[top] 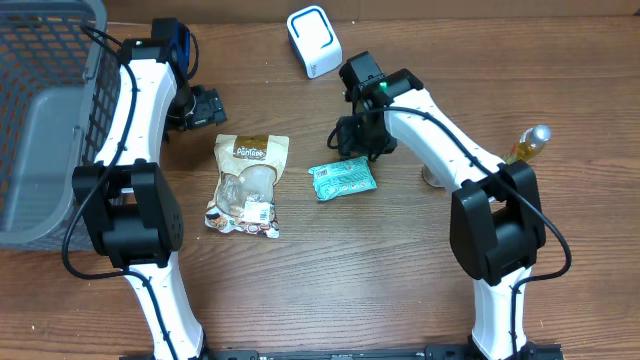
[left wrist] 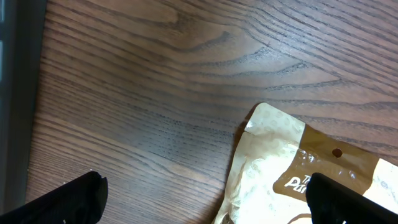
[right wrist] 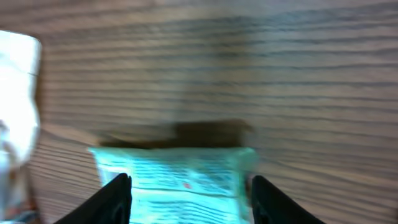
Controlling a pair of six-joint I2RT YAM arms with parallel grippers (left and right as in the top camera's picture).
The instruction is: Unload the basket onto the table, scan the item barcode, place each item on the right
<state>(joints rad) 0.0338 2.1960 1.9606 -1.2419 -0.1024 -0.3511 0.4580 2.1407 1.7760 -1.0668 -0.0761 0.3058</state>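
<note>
A teal packet [top: 342, 180] lies flat on the wooden table, its printed face up. My right gripper [top: 358, 148] hovers at its far edge. In the right wrist view the packet [right wrist: 177, 180] sits between the two dark fingers [right wrist: 115, 202], which stand apart and do not clamp it. The white scanner [top: 313, 40] stands at the back of the table. A brown snack bag [top: 248, 185] lies left of the packet. My left gripper [top: 208, 106] is wide open just beyond the bag's top edge, and the bag's corner [left wrist: 280, 162] shows between its fingertips [left wrist: 62, 202].
A grey wire basket [top: 45, 120] fills the far left. A small bottle with a yellow body [top: 528, 143] stands at the right, behind the right arm. Bare wood stretches along the front of the table.
</note>
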